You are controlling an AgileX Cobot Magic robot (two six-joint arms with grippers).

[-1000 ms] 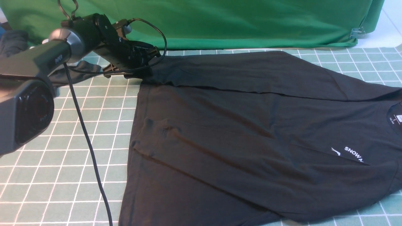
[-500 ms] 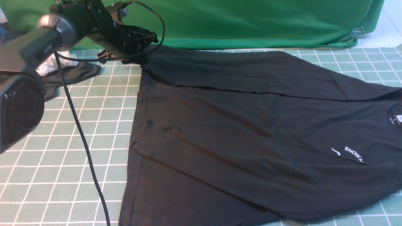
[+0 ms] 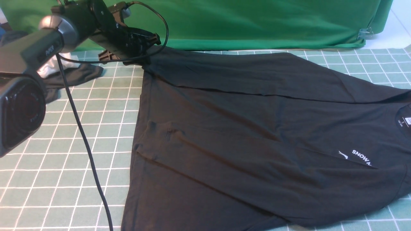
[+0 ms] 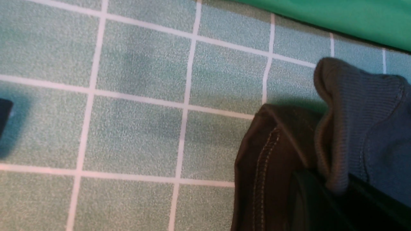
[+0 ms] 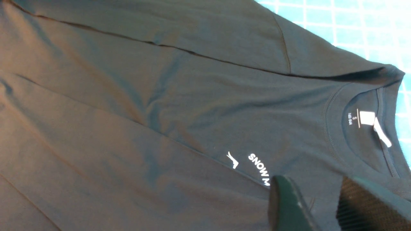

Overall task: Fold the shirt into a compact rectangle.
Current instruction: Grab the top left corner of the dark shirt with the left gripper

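Note:
The black shirt (image 3: 240, 128) lies spread on the grid mat, its white chest print (image 3: 361, 157) and neck label (image 3: 407, 120) at the right. My left gripper (image 3: 150, 48) is at the shirt's far left corner and holds it slightly raised. In the left wrist view it (image 4: 337, 189) is shut on bunched fabric: a ribbed cuff (image 4: 353, 106) and a stitched hem (image 4: 266, 160). My right gripper (image 5: 313, 192) shows only in its wrist view. It hovers open over the shirt (image 5: 160, 112) next to the print (image 5: 260, 168), with nothing between its fingers.
A green cloth backdrop (image 3: 240, 22) closes off the back of the mat (image 3: 64, 160). A dark grey cloth bunched with a white one (image 3: 70, 72) lies at the far left. The left arm's black cable (image 3: 86, 144) hangs over the mat's left side.
The left gripper has shut on the shirt's far left corner and lifted it up and back toward the backdrop. The rest of the shirt has not moved.

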